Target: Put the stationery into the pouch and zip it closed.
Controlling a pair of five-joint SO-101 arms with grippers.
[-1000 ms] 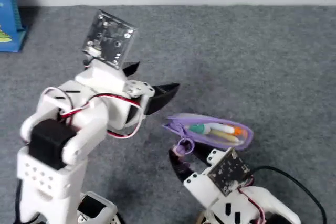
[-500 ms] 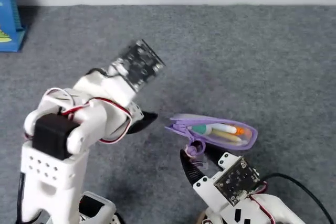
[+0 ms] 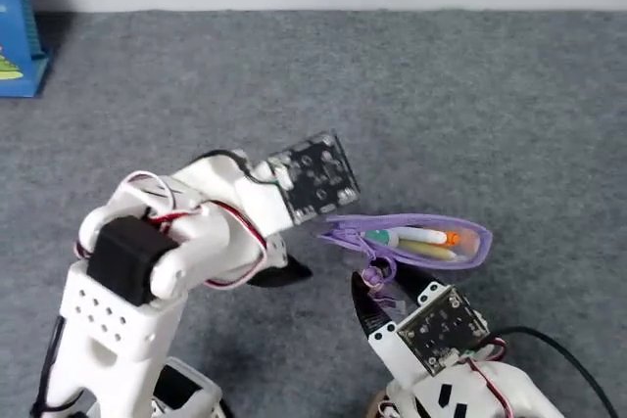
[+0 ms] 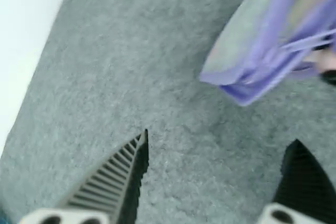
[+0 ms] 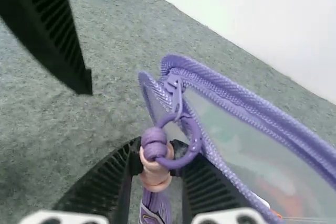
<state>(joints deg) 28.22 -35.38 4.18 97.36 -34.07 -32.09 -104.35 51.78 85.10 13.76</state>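
My right jaws are clamped on the zip pull (image 5: 155,153) at the end of the pouch (image 3: 475,247), which lies on the grey tabletop (image 3: 490,95) with pens (image 3: 416,238) inside. My left jaws gape wide, empty, hovering just beside that same pouch end.

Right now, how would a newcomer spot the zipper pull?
On the grey carpet sits a purple see-through pouch holding pens. At its end nearest the arms hangs the zipper pull: a purple cord loop with a pink bead, between the right arm's jaws.
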